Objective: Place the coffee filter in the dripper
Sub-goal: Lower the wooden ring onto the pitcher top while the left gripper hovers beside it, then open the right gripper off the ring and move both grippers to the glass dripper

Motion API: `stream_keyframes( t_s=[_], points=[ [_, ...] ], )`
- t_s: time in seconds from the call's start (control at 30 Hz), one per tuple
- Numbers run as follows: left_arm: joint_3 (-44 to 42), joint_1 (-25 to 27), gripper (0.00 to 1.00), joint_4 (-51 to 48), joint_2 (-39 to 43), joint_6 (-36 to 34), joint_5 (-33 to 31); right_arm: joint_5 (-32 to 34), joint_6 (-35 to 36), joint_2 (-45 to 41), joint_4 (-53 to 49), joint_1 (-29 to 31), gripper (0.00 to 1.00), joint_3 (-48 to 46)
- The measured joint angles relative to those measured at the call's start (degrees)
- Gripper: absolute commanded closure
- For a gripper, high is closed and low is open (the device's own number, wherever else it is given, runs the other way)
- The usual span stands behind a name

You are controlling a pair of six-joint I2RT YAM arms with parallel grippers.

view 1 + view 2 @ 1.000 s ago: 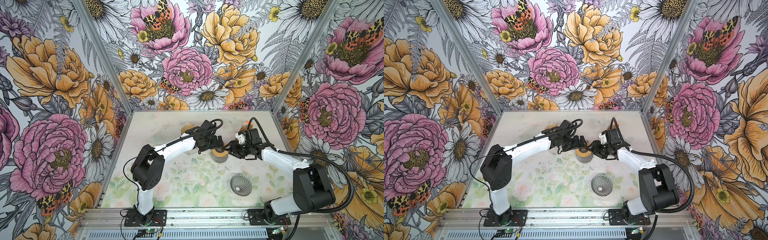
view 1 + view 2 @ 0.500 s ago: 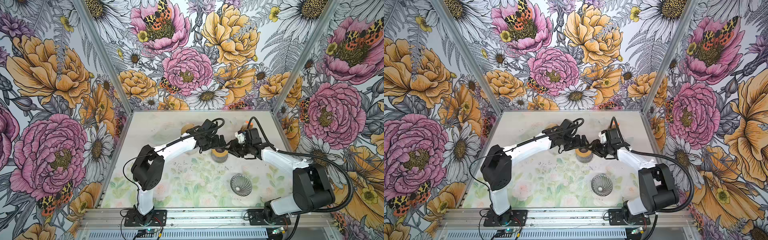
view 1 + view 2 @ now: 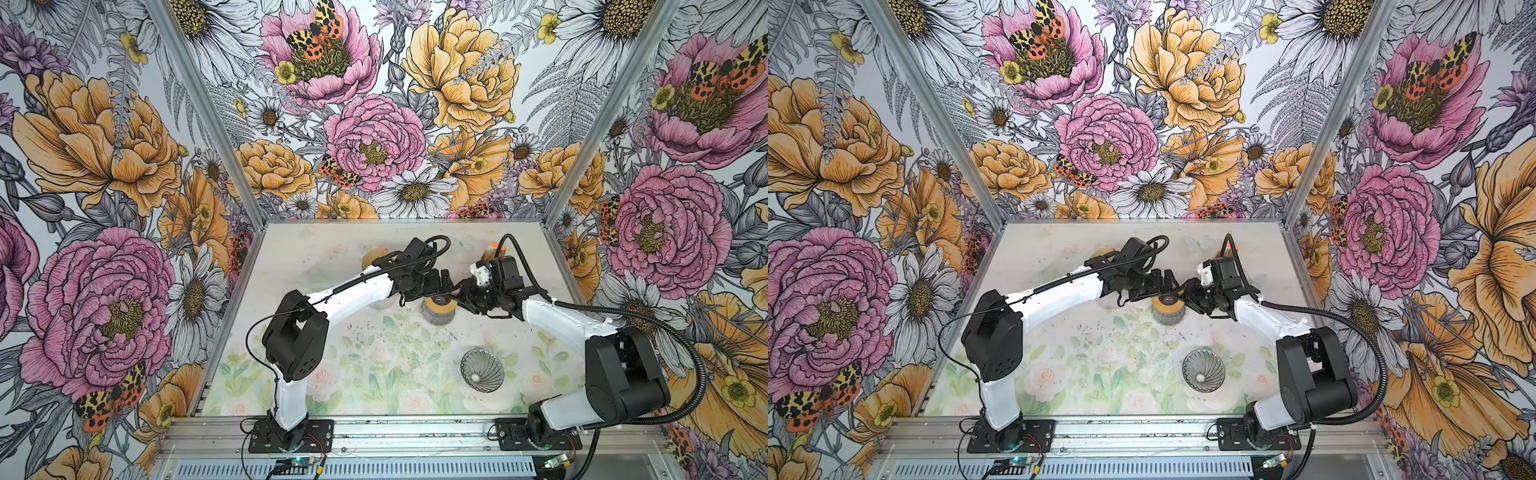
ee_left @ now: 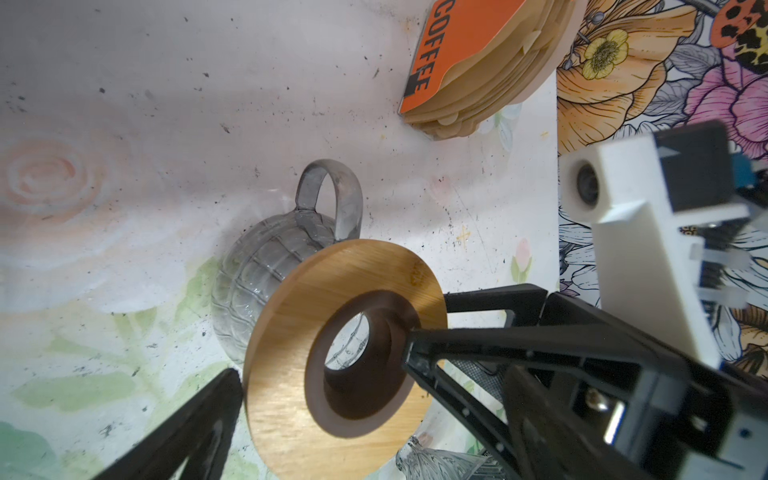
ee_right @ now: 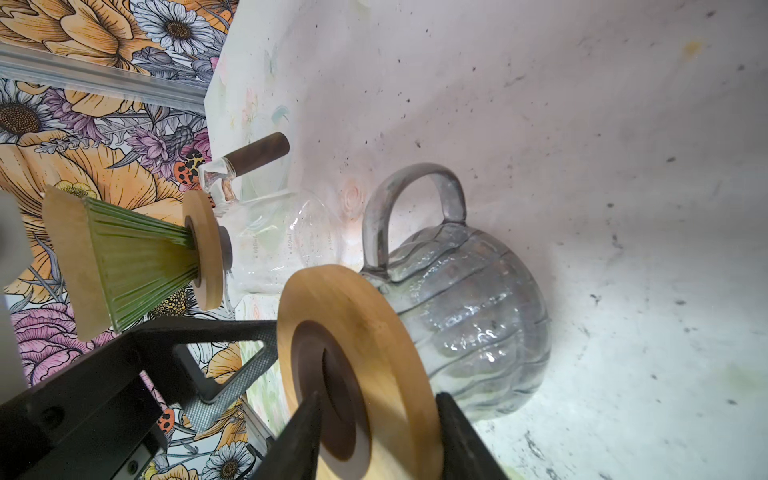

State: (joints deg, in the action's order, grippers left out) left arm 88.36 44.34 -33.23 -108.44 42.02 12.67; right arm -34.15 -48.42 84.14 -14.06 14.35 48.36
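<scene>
In both top views we are finding the glass dripper (image 3: 482,370) (image 3: 1203,370) near the front of the table (image 3: 374,365), the coffee filters (image 3: 492,252) well apart at its far edge. The left wrist view is showing us their orange "COFFEE" card (image 4: 457,45) and left jaws gaping; the right wrist view, right jaws clamping the wooden ring (image 5: 374,316) on the pitcher (image 5: 478,316).

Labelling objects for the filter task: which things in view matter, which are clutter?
Job: coffee filter stack; glass dripper; likely the wooden ring on the ribbed jug, gripped by the right end effector.
Lying about: green dripper; clear carafe under it.
</scene>
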Motion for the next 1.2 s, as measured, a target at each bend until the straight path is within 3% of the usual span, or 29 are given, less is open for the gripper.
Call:
stream_keyframes(
  t_s=[0.27, 0.53, 0.83, 1.2],
  points=[
    [-5.0, -0.3, 0.01, -0.6, 6.8, -1.6, -2.3, 2.0, -0.4, -1.8, -0.1, 0.0, 0.44, -1.9],
    [-10.1, 2.0, 0.01, 2.6, 19.2, -3.1, -4.5, 4.3, 3.1, -12.2, -5.2, 0.0, 0.41, -3.7],
    [-21.2, 5.7, 0.01, 10.3, 25.9, -2.4, -2.4, 10.2, 8.0, -22.7, -20.9, 0.7, 0.43, -3.8],
    [-23.4, 13.9, 0.01, 14.2, 25.8, 0.3, -1.2, 16.2, 8.6, -28.2, -39.7, 2.1, 0.43, -1.2]
  ],
)
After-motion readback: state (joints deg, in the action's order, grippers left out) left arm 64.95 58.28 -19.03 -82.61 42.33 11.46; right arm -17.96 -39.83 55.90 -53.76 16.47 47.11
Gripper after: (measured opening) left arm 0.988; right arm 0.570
